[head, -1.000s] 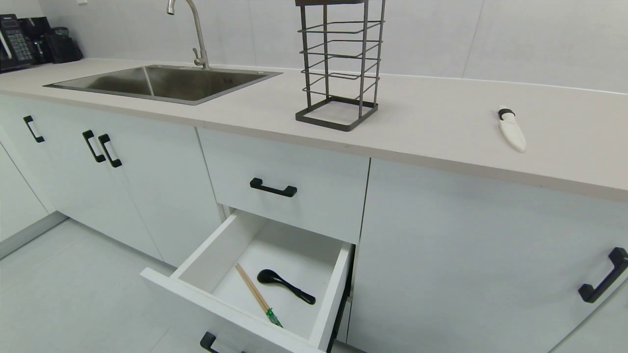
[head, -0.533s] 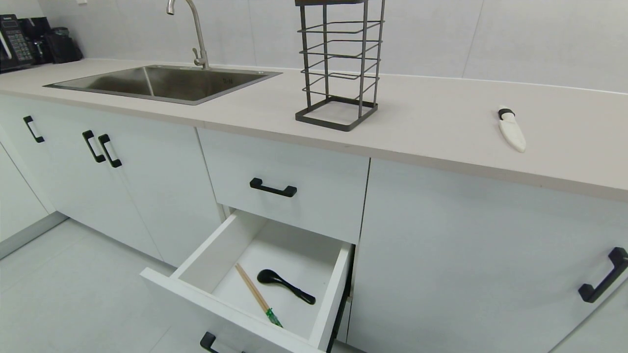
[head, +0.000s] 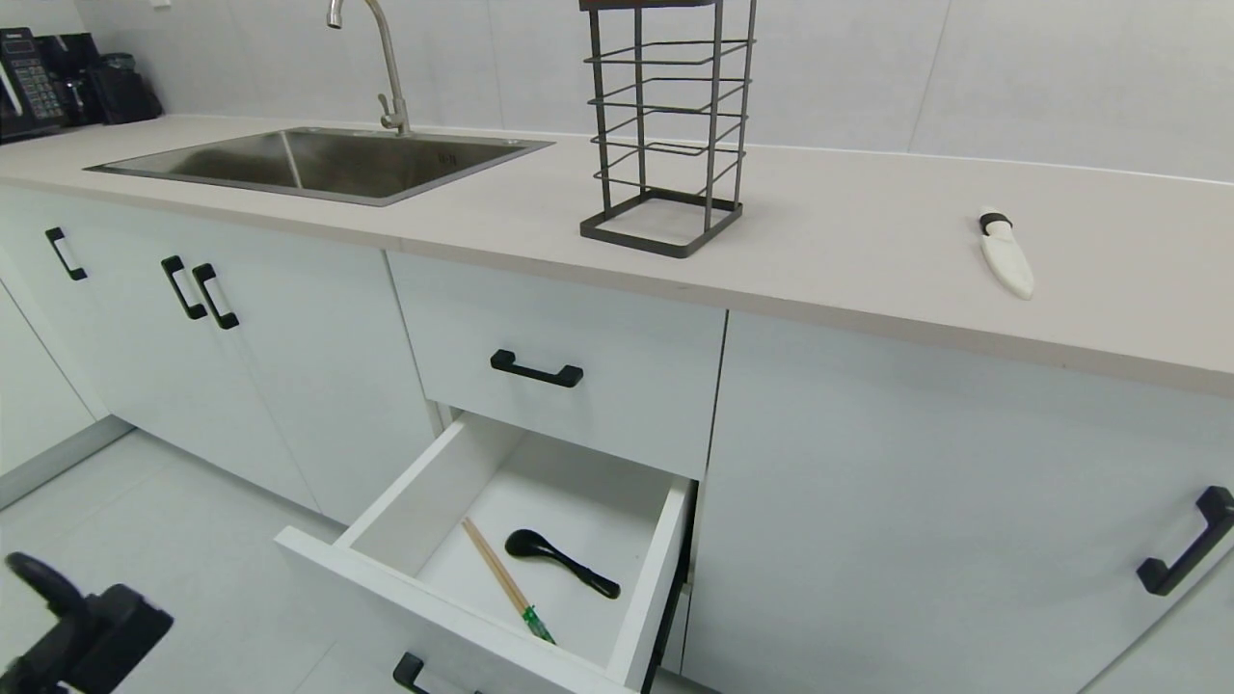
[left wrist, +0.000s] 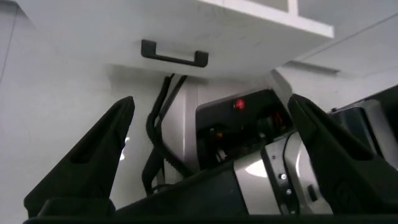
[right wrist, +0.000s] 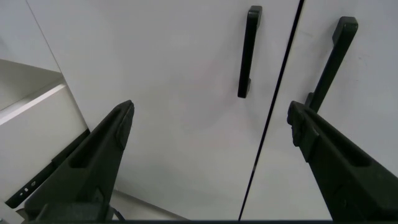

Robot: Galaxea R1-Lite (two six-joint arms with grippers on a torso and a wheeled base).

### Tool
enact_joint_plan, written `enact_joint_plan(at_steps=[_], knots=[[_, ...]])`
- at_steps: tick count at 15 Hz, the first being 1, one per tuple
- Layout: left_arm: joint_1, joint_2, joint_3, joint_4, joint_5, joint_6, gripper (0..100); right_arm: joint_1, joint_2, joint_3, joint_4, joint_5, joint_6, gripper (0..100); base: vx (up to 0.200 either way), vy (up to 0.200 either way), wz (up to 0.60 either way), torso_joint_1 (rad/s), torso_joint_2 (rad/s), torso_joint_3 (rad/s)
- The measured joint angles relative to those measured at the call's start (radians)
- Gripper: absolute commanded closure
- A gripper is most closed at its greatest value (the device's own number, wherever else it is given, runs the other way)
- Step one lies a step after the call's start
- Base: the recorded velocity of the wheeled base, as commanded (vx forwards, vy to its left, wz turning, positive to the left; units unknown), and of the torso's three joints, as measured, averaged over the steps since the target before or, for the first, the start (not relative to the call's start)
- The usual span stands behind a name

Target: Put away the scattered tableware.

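Note:
The lower drawer (head: pixel 434 596) stands pulled out. Inside it lie a pair of wooden chopsticks (head: pixel 501 578) and a black spoon (head: pixel 559 561). A white knife with a black band (head: pixel 1005 255) lies on the counter at the far right. My left gripper (left wrist: pixel 211 106) is open and empty, low down and looking slantwise down at the drawer front and its black handle (left wrist: pixel 174 55). Part of my left arm (head: pixel 87 631) shows at the lower left of the head view. My right gripper (right wrist: pixel 210 112) is open and empty, facing white cabinet doors with black handles (right wrist: pixel 249 53).
A tall black wire rack (head: pixel 665 125) stands on the counter (head: pixel 848 231) behind the drawers. A steel sink (head: pixel 328 162) with a tap sits to the left. The upper drawer (head: pixel 559 366) is closed. Open floor (head: pixel 145 540) lies left of the open drawer.
My left arm has come into the lower left corner of the head view. The drawer, its contents and the knife have not moved.

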State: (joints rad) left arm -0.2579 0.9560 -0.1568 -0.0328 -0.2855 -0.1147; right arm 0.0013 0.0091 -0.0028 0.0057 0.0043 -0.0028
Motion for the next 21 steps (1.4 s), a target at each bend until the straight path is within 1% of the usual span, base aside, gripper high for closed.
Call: enact_joint_plan(at_steps=[3,4,5,7,8,9,10,12,15,17,19,21], knots=[[0.001,0.161,0.054,-0.131,0.0,0.058,0,0.0,0.0,0.0,0.0,0.0,0.0,0,0.0,0.0,0.0,0.0,0.0,0.0],[0.006,0.213,0.065,-0.197,0.0,0.087,0,0.0,0.0,0.0,0.0,0.0,0.0,0,0.0,0.0,0.0,0.0,0.0,0.0],[0.017,0.254,0.073,-0.25,0.0,0.126,0,0.0,0.001,0.0,0.0,0.0,0.0,0,0.0,0.0,0.0,0.0,0.0,0.0],[0.048,0.327,0.076,-0.317,0.0,0.196,0,0.0,0.001,0.001,0.0,0.0,0.0,0,0.0,0.0,0.0,0.0,0.0,0.0],[0.066,0.361,0.073,-0.348,0.0,0.222,0,0.0,0.001,0.0,0.0,0.0,0.0,0,0.0,0.0,0.0,0.0,0.0,0.0],[0.083,0.399,0.073,-0.38,0.001,0.242,0,0.0,0.001,0.0,0.0,0.0,0.0,0,0.0,0.0,0.0,0.0,0.0,0.0],[0.096,0.444,0.075,-0.433,0.001,0.259,0,0.0,0.001,0.0,0.0,0.0,0.0,0,0.0,0.0,0.0,0.0,0.0,0.0],[0.109,0.523,0.079,-0.53,0.001,0.274,0,0.0,0.002,0.0,0.0,0.0,0.0,0,0.0,0.0,0.0,0.0,0.0,0.0],[0.114,0.617,0.069,-0.605,0.002,0.274,0,0.0,0.002,0.0,0.0,0.0,0.0,0,0.0,0.0,0.0,0.0,0.0,0.0],[0.116,0.662,0.051,-0.637,0.002,0.268,0,0.0,0.002,0.0,0.0,0.0,0.0,0,0.0,0.0,0.0,0.0,0.0,0.0],[0.119,0.698,0.006,-0.642,0.002,0.266,0,0.0,0.002,0.001,0.0,0.0,0.0,0,0.0,0.0,0.0,0.0,0.0,0.0],[0.119,0.724,-0.012,-0.659,0.001,0.264,0,0.0,0.002,0.001,0.0,0.0,0.0,0,0.0,0.0,0.0,0.0,0.0,0.0]])
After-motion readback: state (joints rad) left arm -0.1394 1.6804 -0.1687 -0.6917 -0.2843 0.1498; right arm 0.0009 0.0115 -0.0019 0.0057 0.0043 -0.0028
